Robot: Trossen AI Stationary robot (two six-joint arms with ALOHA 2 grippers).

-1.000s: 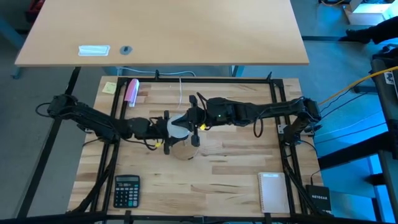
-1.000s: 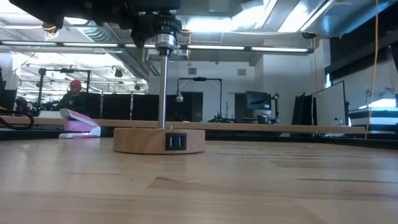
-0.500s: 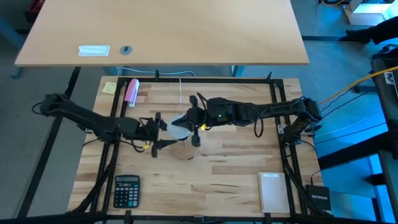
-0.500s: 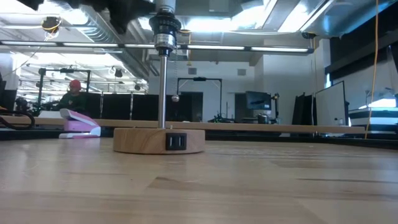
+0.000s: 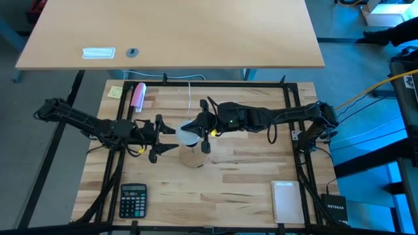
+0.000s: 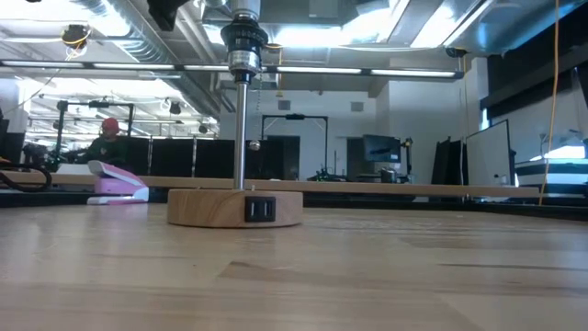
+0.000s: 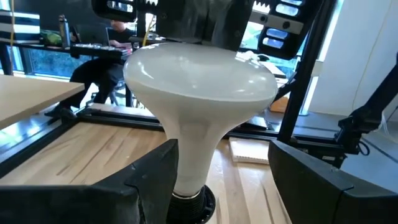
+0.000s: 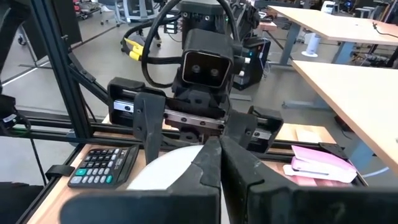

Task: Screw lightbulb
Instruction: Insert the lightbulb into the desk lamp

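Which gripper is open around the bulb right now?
The left gripper: its fingers are spread apart, just clear of the bulb. The right gripper sits over the bulb's top with fingers closed together.

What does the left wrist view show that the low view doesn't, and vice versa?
Left wrist only: the lightbulb, its neck seated in the black socket, standing between the open left gripper's fingers with gaps either side.

Low only: the round wooden base with its black switch, the metal pole rising from it, and the pink stapler behind.

Both: the wooden tabletop and the lamp's socket.
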